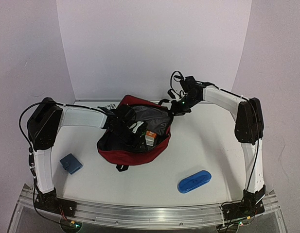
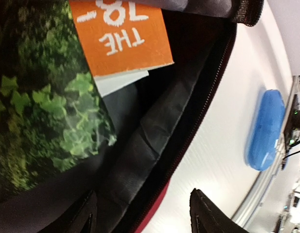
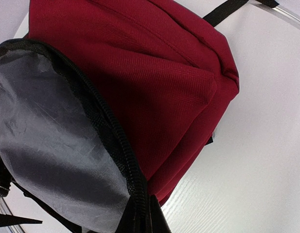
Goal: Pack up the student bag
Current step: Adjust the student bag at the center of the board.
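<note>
The student bag [image 1: 132, 154] is a dark red backpack lying unzipped mid-table, grey lining [image 3: 47, 141] showing. Inside it lies a book with a green ivy cover [image 2: 38, 102] and a separate orange-topped book or box. My left gripper [image 1: 134, 130] reaches into the mouth from the left. In the left wrist view the left gripper [image 2: 145, 216] stands open astride the zip edge [image 2: 198, 116], one finger inside the bag, the other over the table, nothing held. My right gripper [image 1: 179, 106] is at the bag's far right rim. Its jaws [image 3: 150, 216] are shut on the black zip edge [image 3: 115, 141].
A blue oblong case [image 1: 194, 180] lies at the front right of the white table [image 1: 208, 141]; the case [image 2: 264, 131] also shows in the left wrist view. A small blue square object [image 1: 71, 163] sits front left. A black strap [image 3: 227, 9] trails off the bag's far side.
</note>
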Tool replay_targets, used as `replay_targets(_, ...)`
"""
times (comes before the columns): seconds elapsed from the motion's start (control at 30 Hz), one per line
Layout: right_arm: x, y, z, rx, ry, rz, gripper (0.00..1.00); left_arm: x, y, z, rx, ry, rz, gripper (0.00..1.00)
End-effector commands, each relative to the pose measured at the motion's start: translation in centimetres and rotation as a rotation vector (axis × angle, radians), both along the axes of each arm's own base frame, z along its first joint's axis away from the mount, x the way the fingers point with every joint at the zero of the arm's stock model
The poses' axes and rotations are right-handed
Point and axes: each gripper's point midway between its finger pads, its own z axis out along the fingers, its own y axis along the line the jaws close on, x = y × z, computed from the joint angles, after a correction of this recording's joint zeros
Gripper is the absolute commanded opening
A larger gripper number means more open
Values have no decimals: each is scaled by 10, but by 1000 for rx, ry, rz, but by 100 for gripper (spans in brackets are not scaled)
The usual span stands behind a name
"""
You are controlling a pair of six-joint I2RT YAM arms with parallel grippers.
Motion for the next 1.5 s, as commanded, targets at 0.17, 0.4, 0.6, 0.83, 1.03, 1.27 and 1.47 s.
replay_targets(0.17, 4, -4, 9, 3, -18, -9, 3, 32, 15, -5, 188, -154, 6, 69)
replay_targets(0.4, 3, -4, 9, 0, -19, -6, 3, 20, 14, 3, 182, -145, -82, 47)
replay_targets(0.6, 4, -3, 7, -3, -20, -4, 3, 2, 7, 15, 140, -124, -150, 38)
replay_targets(0.83, 4, -3, 8, 1, -20, -3, 3, -16, -7, 27, 34, -50, -206, 65)
replay_targets(1.03, 4, -3, 9, 2, -21, -2, 3, 7, 6, 6, 174, -123, -145, 69)
replay_targets(1.27, 4, -4, 10, -1, -23, -2, 3, 17, 7, 0, 237, -169, -171, 68)
replay_targets(1.47, 4, -3, 10, 3, -24, 0, 3, -11, -7, -12, 230, -108, -296, 71)
